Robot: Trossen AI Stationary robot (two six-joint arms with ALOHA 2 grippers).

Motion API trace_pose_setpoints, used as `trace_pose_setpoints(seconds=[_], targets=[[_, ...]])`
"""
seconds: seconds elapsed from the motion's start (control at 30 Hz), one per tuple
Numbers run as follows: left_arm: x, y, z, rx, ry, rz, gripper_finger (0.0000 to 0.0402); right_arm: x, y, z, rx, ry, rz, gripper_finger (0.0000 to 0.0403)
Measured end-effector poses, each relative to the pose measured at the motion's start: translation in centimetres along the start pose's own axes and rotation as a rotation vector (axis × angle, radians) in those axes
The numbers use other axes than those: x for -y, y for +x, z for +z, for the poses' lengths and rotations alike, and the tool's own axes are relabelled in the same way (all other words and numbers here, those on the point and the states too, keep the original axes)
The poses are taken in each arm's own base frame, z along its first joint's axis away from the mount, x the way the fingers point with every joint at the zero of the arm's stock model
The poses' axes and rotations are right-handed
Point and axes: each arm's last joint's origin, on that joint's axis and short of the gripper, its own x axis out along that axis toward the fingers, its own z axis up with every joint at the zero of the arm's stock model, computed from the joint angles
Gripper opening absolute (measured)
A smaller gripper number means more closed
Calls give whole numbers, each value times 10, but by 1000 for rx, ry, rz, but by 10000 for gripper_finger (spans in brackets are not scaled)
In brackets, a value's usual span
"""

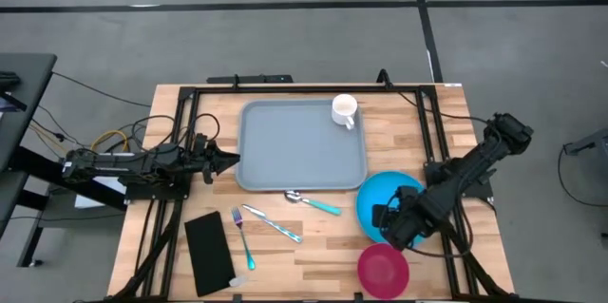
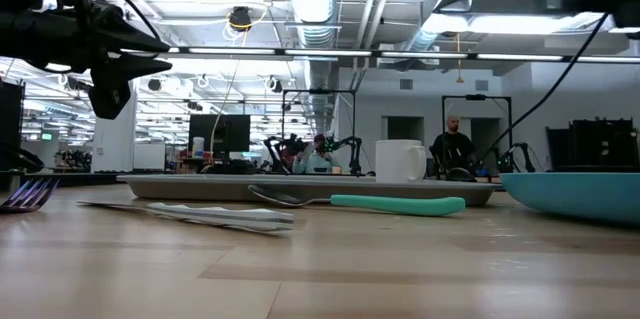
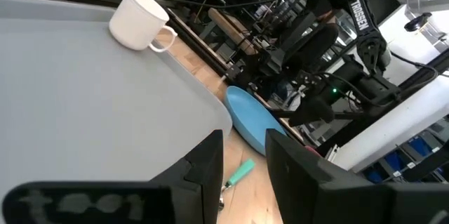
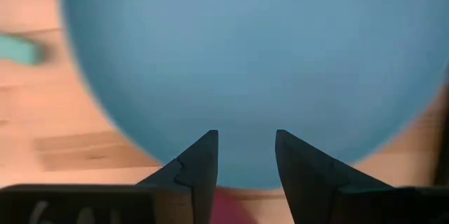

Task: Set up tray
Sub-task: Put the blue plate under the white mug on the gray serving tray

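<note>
The grey-blue tray [image 1: 302,146] lies flat mid-table, seen edge-on in the low view [image 2: 300,187]. A white mug [image 1: 344,110] stands upright on its far right corner [image 3: 140,19]. A blue plate [image 1: 385,198] lies on the table off the tray's near right corner. My left gripper [image 1: 228,160] is open beside the tray's left edge, raised above it [image 2: 130,49] and pointing across the tray [image 3: 245,168]. My right gripper [image 1: 388,219] is open over the plate's near part [image 4: 245,157]. I see no touch.
A teal-handled spoon [image 1: 312,201] lies along the tray's near edge. A knife [image 1: 273,223], a fork [image 1: 242,236] and a black napkin [image 1: 209,253] lie near left. A pink bowl [image 1: 383,268] sits at the near edge, close to my right gripper.
</note>
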Motion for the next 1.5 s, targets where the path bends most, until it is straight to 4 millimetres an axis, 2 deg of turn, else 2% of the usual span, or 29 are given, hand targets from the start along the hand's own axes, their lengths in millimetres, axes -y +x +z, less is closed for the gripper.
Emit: trace_pose_setpoints(seconds=[0.13,0.27,0.57,0.9,1.3,1.5], targets=[[0,0,0,0,2,1,95,-17,-8,13,10,-41,107,133],[0,0,0,0,4,3,95,-33,-8,29,27,-125,129,134],[0,0,0,-4,6,1,96,-69,10,53,-21,-279,162,134],[0,0,0,-7,6,-1,96,-85,42,49,-58,-318,96,134],[0,0,0,-8,6,-1,96,-95,65,41,-81,-343,89,134],[0,0,0,-8,6,-1,96,-94,66,43,-70,-341,76,119]])
